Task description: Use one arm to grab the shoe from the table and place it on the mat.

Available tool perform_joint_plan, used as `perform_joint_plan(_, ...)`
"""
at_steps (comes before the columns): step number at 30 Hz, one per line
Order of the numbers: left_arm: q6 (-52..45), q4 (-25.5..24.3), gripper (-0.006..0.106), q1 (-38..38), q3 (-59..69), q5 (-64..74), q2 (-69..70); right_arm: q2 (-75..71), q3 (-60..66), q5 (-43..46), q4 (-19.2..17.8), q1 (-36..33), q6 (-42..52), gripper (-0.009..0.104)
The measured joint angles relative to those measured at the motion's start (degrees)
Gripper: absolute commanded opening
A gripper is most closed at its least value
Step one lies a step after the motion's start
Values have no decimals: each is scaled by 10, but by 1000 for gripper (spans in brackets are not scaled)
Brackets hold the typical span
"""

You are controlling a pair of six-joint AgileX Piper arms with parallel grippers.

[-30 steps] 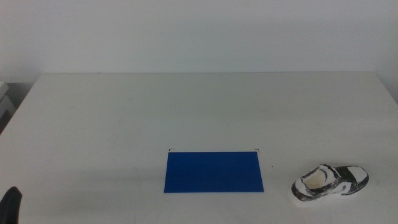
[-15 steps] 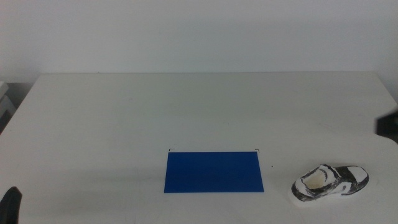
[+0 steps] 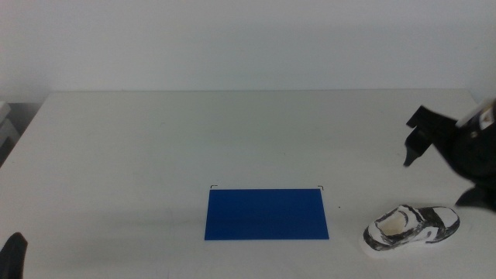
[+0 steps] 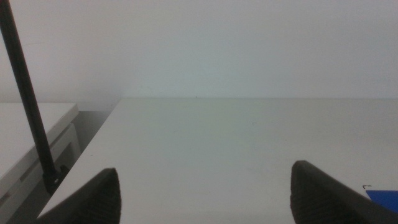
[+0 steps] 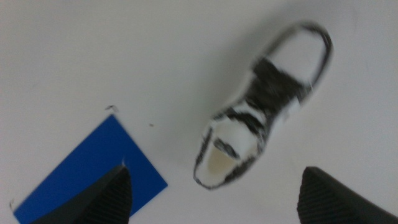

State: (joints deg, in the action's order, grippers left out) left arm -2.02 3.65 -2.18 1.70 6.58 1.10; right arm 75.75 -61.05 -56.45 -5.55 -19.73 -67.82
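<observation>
The shoe (image 3: 412, 226) is lying on the table (image 3: 194, 139) just beside the mat (image 3: 266, 214); the right gripper (image 5: 214, 193) is hovering above the shoe, jaws spread, grasping nothing.

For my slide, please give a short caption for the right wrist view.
Open right end effector hovering above the shoe, which lies on the table beside the blue mat.

I count one shoe (image 3: 411, 227), one blue mat (image 3: 266, 214) and one table (image 3: 194, 139) under them. Two grippers are mine: the right gripper (image 5: 214, 193) above the shoe, the left gripper (image 4: 205, 193) (only its tip shows in the middle view) by the table's corner.
</observation>
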Motion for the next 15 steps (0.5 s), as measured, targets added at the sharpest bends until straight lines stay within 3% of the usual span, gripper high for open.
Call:
perform_joint_plan(7,0,0,94,0,0,0,0,31,0,-13,23,0,-120,92)
perform_joint_plan(15,0,0,94,0,0,0,0,31,0,-13,-5,0,-132,92)
